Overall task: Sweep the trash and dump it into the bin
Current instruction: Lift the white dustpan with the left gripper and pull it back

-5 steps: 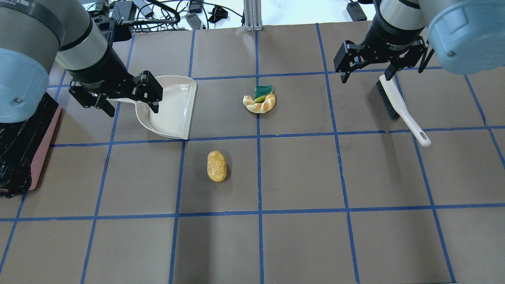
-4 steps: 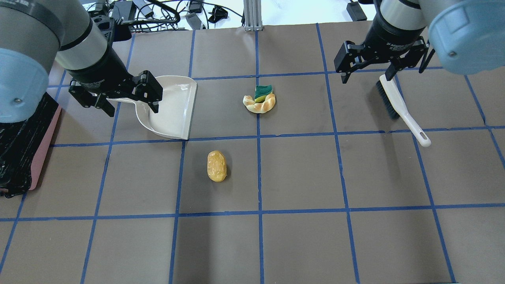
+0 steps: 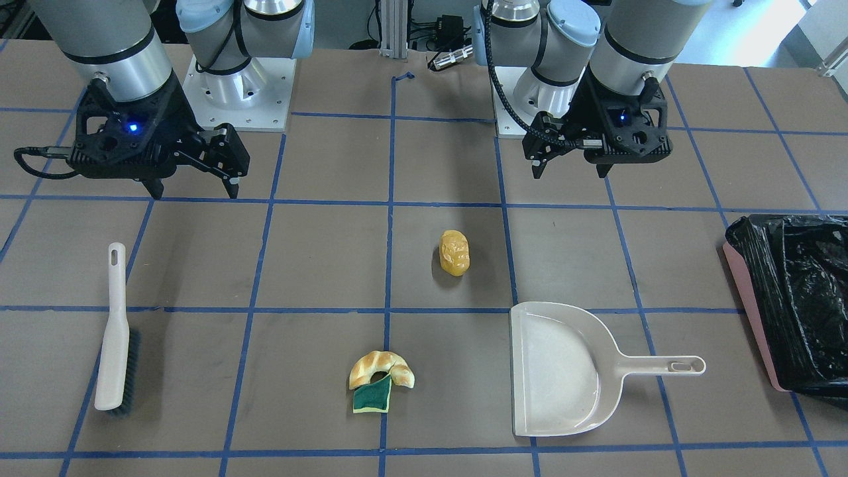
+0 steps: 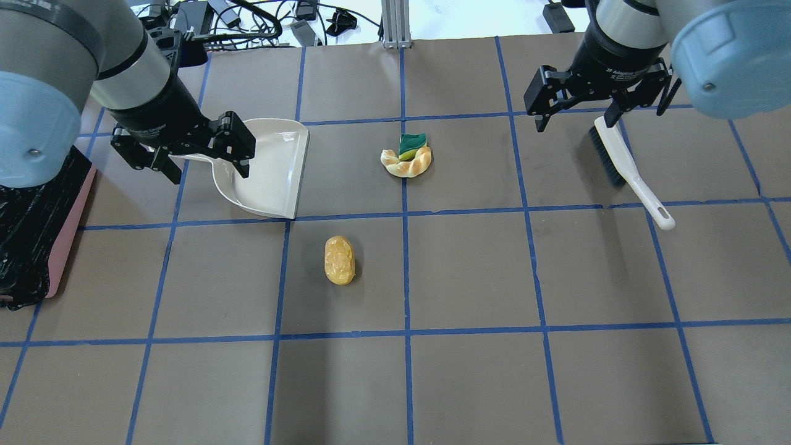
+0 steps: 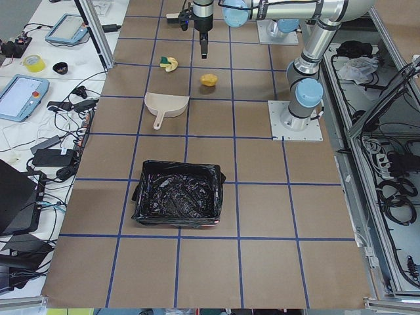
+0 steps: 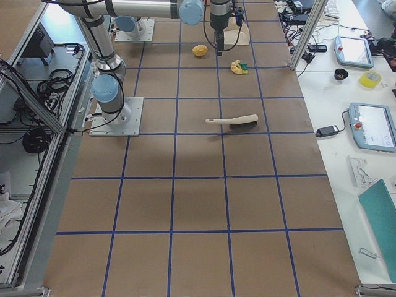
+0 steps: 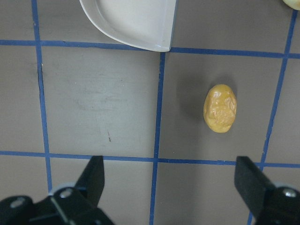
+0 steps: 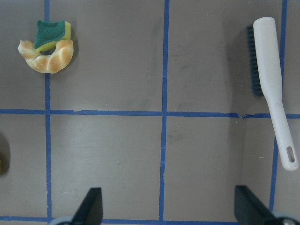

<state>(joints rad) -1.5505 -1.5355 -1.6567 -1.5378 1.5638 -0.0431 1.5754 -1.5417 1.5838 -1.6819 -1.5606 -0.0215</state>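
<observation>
- Front-facing view: the left gripper [image 3: 570, 171] hangs at upper right and the right gripper [image 3: 194, 189] at upper left. Both are spread wide with nothing between the jaws. The dustpan [image 3: 563, 371] lies at lower right, its handle pointing at the bin [image 3: 745, 298] on the right edge. The brush [image 3: 112, 338] lies at lower left. Of the trash, the oval [image 3: 454, 252] sits at centre, and the croissant piece [image 3: 382, 366] touches the sponge scrap [image 3: 371, 397] at lower centre.
- Overhead view: the left gripper overlaps the dustpan handle at upper left, and the right gripper sits over the brush's bristle end at upper right. Nothing is in the pan, so I judge the step in hand is picking up both tools.
- Left side view: the bin fills mid-frame, well apart from the trash near the top, with the dustpan between them.
- Right side view: the brush lies alone at mid-frame, and the trash sits near the top.
- Left wrist view: only the pan's lip shows at the top, the oval is right of centre, and the handle is out of frame. I want to bring the handle under the jaws before descending, then close across its narrow width near the pan, so it cannot swing.
- Right wrist view: the brush runs down the right edge and is not centred. I would shift over the handle, square the jaws across it and grip mid-handle, clear of the bristles.
</observation>
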